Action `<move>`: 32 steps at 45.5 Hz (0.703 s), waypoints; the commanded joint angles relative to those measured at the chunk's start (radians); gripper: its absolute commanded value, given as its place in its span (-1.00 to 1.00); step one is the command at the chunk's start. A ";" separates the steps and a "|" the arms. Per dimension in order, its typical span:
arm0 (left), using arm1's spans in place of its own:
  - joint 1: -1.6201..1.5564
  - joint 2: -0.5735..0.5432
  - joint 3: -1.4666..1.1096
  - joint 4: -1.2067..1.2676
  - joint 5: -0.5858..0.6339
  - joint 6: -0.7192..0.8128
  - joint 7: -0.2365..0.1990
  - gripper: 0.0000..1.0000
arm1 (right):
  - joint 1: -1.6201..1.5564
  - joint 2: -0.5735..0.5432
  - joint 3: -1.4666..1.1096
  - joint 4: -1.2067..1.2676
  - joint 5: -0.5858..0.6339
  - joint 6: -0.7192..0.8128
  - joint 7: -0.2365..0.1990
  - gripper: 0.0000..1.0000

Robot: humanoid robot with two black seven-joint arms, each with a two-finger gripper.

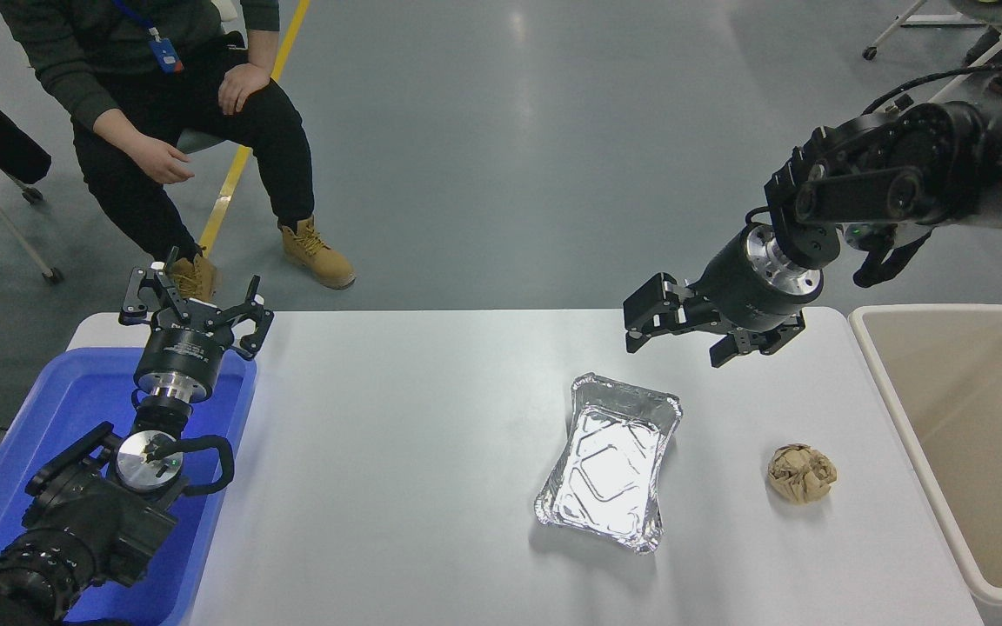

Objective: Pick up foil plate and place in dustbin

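Observation:
The foil plate (610,461), a shiny silver rectangular tray, lies flat on the white table (397,487) right of centre. The beige dustbin (971,435) stands at the table's right edge, and nothing shows inside it. My right gripper (675,335) is open and empty, hanging above the table's far side, just beyond and slightly right of the foil plate. My left gripper (192,304) is open and empty, parked at the lower left above the blue bin.
A crumpled brown paper ball (802,474) lies between the foil plate and the dustbin. A bright blue bin (75,461) sits at the table's left end. A person (170,113) sits beyond the far left of the table.

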 commanded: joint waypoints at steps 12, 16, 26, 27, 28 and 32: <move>0.000 0.001 0.000 0.000 -0.002 0.000 0.000 0.98 | -0.008 -0.002 -0.002 -0.007 -0.007 0.002 0.001 1.00; 0.000 -0.001 0.000 0.000 -0.002 0.000 0.000 0.98 | -0.009 -0.002 -0.004 -0.009 -0.012 0.002 0.001 1.00; 0.000 -0.001 0.000 0.000 -0.002 0.000 0.000 0.98 | -0.046 0.001 0.005 -0.064 -0.007 0.008 0.001 1.00; 0.000 -0.001 0.000 0.000 -0.002 0.000 0.000 0.98 | -0.049 0.001 0.005 -0.070 -0.007 0.008 0.001 1.00; 0.000 -0.001 0.000 0.000 -0.002 0.000 0.000 0.98 | -0.052 0.001 0.005 -0.076 -0.007 0.008 0.001 1.00; 0.000 -0.001 0.000 0.000 -0.002 0.000 0.000 0.98 | -0.060 0.001 0.005 -0.089 -0.007 0.008 0.001 1.00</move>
